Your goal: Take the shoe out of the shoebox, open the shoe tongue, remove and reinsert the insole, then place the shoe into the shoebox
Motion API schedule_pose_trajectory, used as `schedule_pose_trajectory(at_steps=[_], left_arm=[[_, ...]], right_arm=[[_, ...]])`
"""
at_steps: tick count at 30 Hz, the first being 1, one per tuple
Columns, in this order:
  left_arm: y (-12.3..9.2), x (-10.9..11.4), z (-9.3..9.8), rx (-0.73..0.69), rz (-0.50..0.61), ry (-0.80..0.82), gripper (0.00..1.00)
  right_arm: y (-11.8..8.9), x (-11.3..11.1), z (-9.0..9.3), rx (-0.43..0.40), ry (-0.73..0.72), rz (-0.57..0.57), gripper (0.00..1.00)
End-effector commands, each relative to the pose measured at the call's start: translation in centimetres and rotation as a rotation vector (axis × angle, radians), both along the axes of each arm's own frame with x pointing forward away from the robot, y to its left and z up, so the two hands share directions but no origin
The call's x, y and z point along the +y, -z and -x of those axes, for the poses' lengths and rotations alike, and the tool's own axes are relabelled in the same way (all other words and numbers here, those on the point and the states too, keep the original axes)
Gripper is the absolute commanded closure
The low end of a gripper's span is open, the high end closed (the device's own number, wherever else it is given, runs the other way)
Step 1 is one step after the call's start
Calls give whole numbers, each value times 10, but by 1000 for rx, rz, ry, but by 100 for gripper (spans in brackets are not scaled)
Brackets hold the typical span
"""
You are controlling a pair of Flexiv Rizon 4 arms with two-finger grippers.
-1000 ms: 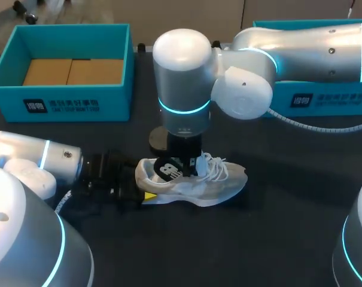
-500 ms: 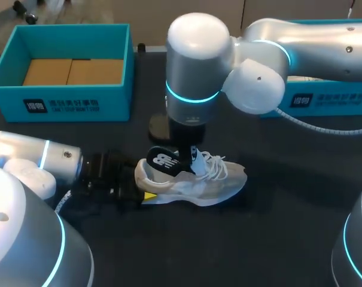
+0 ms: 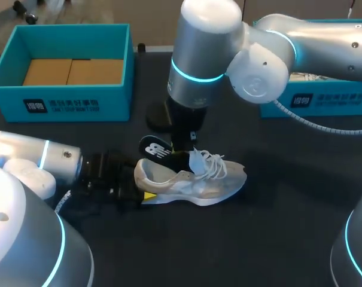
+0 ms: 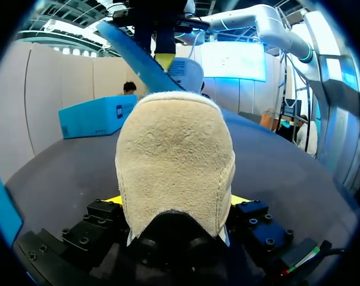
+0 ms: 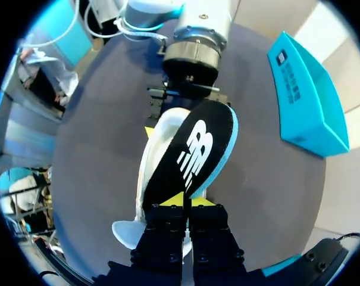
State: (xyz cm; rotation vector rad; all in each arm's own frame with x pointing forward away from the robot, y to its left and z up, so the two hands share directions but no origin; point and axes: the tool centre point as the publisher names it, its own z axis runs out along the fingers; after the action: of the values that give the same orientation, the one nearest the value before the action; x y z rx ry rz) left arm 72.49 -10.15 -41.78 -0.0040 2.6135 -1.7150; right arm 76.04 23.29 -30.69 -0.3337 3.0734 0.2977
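**Insole slanted over the shoe's collar, heel end pinned**

The shoe point(image 3: 198, 182) lies on its sole outside the shoebox point(image 3: 67, 104), and I place everything else from it. My left gripper point(image 4: 175, 201) is at its heel, 1 yellow tip on each side of the heel counter, clamping it. My right gripper point(image 5: 187, 205) hangs directly above the collar, its 2 fingers pressed together on the edge of the insole point(image 5: 197, 152).

The insole runs close to the shoe's own long axis. Its logo end rises on a slant over the heel, towards my left gripper, and its other end points down towards the laces. I cannot tell whether that lower end has cleared the opening.

My judgement is that the next move depends on this alignment: the right arm has to draw the insole along that slant, while the left only anchors the heel
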Motion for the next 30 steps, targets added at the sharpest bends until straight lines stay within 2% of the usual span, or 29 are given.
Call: schedule_pose_trajectory(at_steps=[1, 9, 10, 11, 13, 15, 16, 17, 24, 30], left_arm=[[0, 0, 0, 0, -4, 1, 100], [0, 0, 0, 0, -4, 1, 100], [0, 0, 0, 0, -4, 1, 100], [0, 0, 0, 0, -4, 1, 100], [0, 0, 0, 0, -4, 1, 100], [0, 0, 0, 0, -4, 1, 100], [0, 0, 0, 0, -4, 1, 100], [0, 0, 0, 0, -4, 1, 100], [0, 0, 0, 0, -4, 1, 100], [0, 0, 0, 0, -4, 1, 100]], right_arm=[[0, 10, -9, 23, -42, -16, 100], [0, 23, -12, 52, -91, -53, 100], [1, 24, -12, 55, -92, -56, 98], [2, 26, -12, 64, -98, -55, 90], [3, 28, -12, 69, -99, -57, 64], [4, 29, -11, 75, -104, -63, 51], [5, 30, -11, 79, -105, -65, 6], [5, 31, -11, 80, -106, -68, 0], [-5, 25, -10, 42, -46, -102, 0], [-5, 25, -10, 42, -46, -102, 0]])
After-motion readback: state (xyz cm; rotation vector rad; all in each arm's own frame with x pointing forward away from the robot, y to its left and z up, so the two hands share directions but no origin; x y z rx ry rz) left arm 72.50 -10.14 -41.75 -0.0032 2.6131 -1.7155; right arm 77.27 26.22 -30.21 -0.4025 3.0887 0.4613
